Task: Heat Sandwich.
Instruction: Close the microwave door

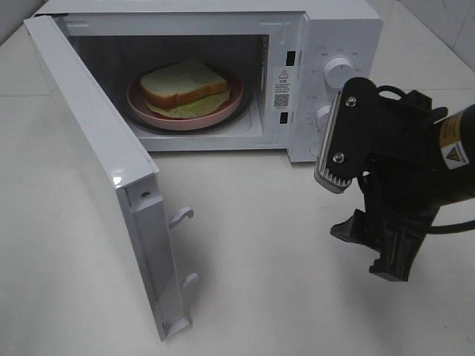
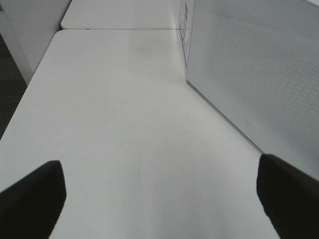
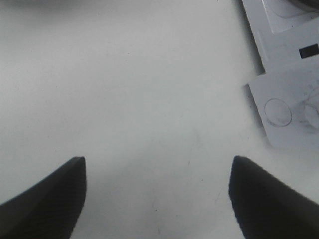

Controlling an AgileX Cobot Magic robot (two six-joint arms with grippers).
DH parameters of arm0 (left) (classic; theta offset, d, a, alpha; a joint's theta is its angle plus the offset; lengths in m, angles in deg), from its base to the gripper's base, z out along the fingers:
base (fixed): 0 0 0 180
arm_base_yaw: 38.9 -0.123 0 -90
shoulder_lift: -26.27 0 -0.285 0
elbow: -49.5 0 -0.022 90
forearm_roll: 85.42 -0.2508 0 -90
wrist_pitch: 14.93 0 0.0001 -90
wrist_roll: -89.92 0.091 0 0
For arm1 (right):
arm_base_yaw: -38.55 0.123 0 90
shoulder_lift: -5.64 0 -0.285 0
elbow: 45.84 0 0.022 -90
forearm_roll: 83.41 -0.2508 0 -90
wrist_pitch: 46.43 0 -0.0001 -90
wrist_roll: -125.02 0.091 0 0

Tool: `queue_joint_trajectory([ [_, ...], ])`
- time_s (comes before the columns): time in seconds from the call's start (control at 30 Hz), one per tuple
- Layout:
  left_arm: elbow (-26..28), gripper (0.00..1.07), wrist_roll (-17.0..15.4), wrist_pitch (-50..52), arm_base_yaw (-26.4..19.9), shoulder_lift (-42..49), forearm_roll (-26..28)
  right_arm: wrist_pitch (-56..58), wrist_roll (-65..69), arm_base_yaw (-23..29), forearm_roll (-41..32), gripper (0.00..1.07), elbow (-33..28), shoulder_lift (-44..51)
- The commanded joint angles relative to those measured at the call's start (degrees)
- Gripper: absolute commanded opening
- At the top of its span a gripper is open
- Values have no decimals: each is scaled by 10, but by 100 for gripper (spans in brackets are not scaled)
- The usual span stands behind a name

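Observation:
The sandwich (image 1: 183,83), white bread with tan crust and pale green filling sticking out, lies on a round pink plate (image 1: 230,106) inside the open microwave (image 1: 297,22). My right gripper (image 1: 371,248) hangs in front of the microwave's control panel, pointing down at the table. In the right wrist view its fingers (image 3: 50,199) stand wide apart around bare table, so the right gripper (image 3: 158,162) is open. My left gripper (image 2: 159,167) is out of the exterior view. Its own wrist view shows it open with nothing between the fingers, next to a meshed white microwave panel (image 2: 259,74).
The microwave door (image 1: 96,170) swings out to the front left, with its latch hooks (image 1: 182,216) sticking out. Two dials (image 1: 340,73) sit on the control panel. White table (image 1: 260,259) runs in front of the oven, and its left edge (image 2: 20,99) shows in the left wrist view.

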Motion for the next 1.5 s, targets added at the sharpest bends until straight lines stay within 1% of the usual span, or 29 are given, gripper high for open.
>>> queue_joint_trajectory([
  [0.03, -2, 98, 0, 3, 2, 15, 1, 10, 41, 1, -3, 76, -11, 21],
  [0.3, -2, 98, 0, 3, 2, 15, 1, 65, 148, 1, -3, 76, -37, 97],
  [0.53, -2, 98, 0, 3, 2, 15, 1, 120, 216, 1, -3, 76, -37, 154],
  [0.57, -2, 98, 0, 3, 2, 15, 1, 143, 238, 1, -3, 76, -37, 176],
  [0.7, -2, 98, 0, 3, 2, 15, 1, 179, 259, 1, -3, 76, -37, 208],
  [0.73, -2, 98, 0, 3, 2, 15, 1, 205, 269, 1, -3, 76, -37, 231],
  [0.93, -2, 98, 0, 3, 2, 15, 1, 265, 274, 1, -8, 76, -37, 279],
  [1.07, -2, 98, 0, 3, 2, 15, 1, 323, 276, 1, -30, 76, -37, 314],
  [1.43, -2, 98, 0, 3, 2, 15, 1, 410, 303, 1, -47, 76, -38, 362],
  [1.47, -2, 98, 0, 3, 2, 15, 1, 417, 304, 1, -46, 76, -38, 372],
  [1.5, -2, 98, 0, 3, 2, 15, 1, 423, 304, -1, -47, 76, -38, 405],
])
